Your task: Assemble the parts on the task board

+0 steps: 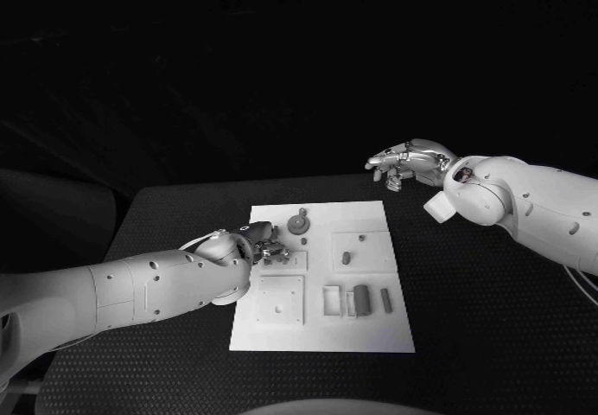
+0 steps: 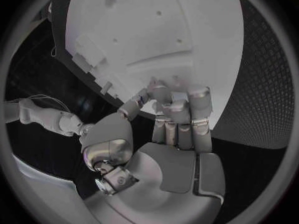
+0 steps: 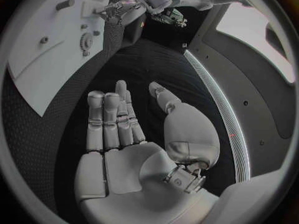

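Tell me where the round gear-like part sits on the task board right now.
In the head view the round part sits near the task board's far edge, left of centre, just beyond the left hand.

- The task board [image 1: 321,328] is plain white, with no markings on its surface.
- The table [image 1: 486,328] is black, and its top carries a fine regular grid of small dots.
- Some of the parts [image 1: 361,299] on the board are grey, darker than the board itself.
- The left hand [image 1: 256,245] is silver and shiny, on a white arm.
- The right hand [image 1: 405,162] is the same shiny silver, also on a white arm.
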